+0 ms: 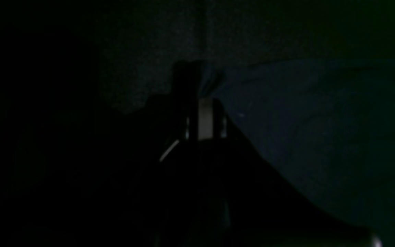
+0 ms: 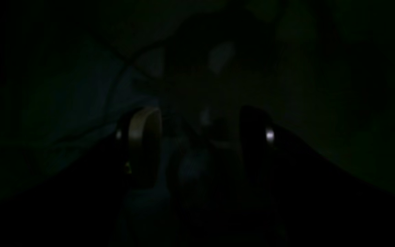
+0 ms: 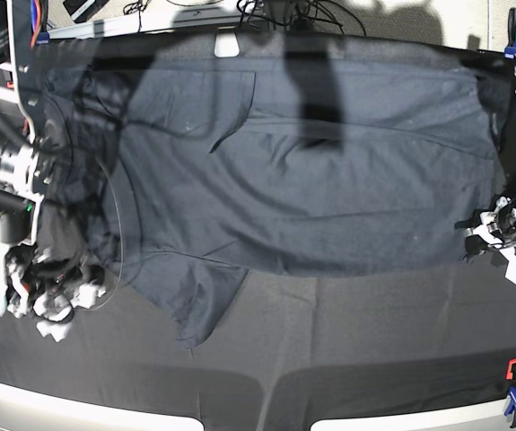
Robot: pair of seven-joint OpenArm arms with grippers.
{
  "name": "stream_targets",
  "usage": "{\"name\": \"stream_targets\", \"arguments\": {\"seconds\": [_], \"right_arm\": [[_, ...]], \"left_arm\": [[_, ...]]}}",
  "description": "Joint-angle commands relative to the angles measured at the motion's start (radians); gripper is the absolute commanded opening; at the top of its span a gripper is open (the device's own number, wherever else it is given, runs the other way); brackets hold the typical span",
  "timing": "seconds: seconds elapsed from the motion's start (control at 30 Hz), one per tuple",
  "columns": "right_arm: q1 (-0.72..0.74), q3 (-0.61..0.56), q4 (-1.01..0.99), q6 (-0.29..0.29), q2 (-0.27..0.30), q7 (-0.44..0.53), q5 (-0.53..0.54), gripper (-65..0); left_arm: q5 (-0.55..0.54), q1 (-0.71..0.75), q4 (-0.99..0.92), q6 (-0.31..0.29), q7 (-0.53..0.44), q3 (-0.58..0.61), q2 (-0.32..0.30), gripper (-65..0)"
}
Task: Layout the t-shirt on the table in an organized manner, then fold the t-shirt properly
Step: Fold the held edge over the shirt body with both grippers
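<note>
The dark navy t-shirt (image 3: pixel 311 180) lies spread wide over the black table (image 3: pixel 374 350), with one sleeve (image 3: pixel 205 305) pointing toward the front edge. At the shirt's lower right corner my left gripper (image 3: pixel 473 237) is shut on the t-shirt. The dim left wrist view shows that gripper (image 1: pixel 201 94) pinching a bunched fold, with cloth (image 1: pixel 321 123) stretching off to the right. My right gripper (image 3: pixel 65 301) stands open at the shirt's left end. In the dark right wrist view it (image 2: pixel 201 137) has its fingers wide apart over cloth (image 2: pixel 63 103), holding nothing.
Red and blue clamps sit at the front right corner (image 3: pixel 512 377) and a blue one at the back right corner (image 3: pixel 511 27). Cables (image 3: pixel 284 11) run along the far edge, beside a small white patch (image 3: pixel 228 46). Pale rim (image 3: pixel 87 411) lines the front.
</note>
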Motion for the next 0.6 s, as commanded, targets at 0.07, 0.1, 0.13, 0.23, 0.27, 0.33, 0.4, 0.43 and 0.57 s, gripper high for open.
{"name": "stream_targets", "arguments": {"seconds": [0.07,0.1,0.13,0.23,0.27,0.33,0.4,0.43,0.57], "right_arm": [[0.012,-0.042,0.014,0.023,-0.010,-0.004,0.026,-29.9],[0.008,-0.064,0.014,0.023,-0.015,-0.015,0.025,-29.9],[0.006,-0.087,0.014,0.024,-0.019,-0.029,0.027,-29.9],[0.007,-0.159,0.014,0.023,-0.029,-0.050,0.031,-29.9],[0.007,-0.180,0.014,0.023,-0.028,-0.047,0.034,-30.3],[0.007,-0.211,0.014,0.023,-0.027,-0.047,0.044,-36.7],[0.007,-0.225,0.014,0.023,-0.027,-0.038,0.046,-47.3],[0.007,-0.225,0.014,0.023,-0.027,-0.029,0.047,-53.5],[0.007,-0.225,0.015,0.024,-0.027,0.020,0.046,-65.0]], "left_arm": [[-0.005,-0.021,0.011,0.000,-0.008,-0.003,-0.015,-65.0],[-0.005,-0.021,0.011,-0.001,-0.008,-0.003,-0.014,-65.0],[-0.005,-0.021,0.011,-0.001,-0.008,-0.003,-0.014,-65.0],[-0.005,-0.021,0.011,-0.001,-0.008,-0.003,-0.014,-65.0],[-0.005,-0.021,0.011,-0.001,-0.008,-0.003,-0.014,-65.0],[-0.005,-0.021,0.011,-0.001,-0.008,-0.003,-0.014,-65.0],[-0.005,-0.022,0.011,0.000,-0.009,-0.003,-0.014,-65.0],[-0.005,-0.022,0.011,0.000,-0.011,-0.003,-0.014,-65.0],[-0.008,-0.021,0.011,0.000,-0.012,-0.004,-0.014,-65.0]]}}
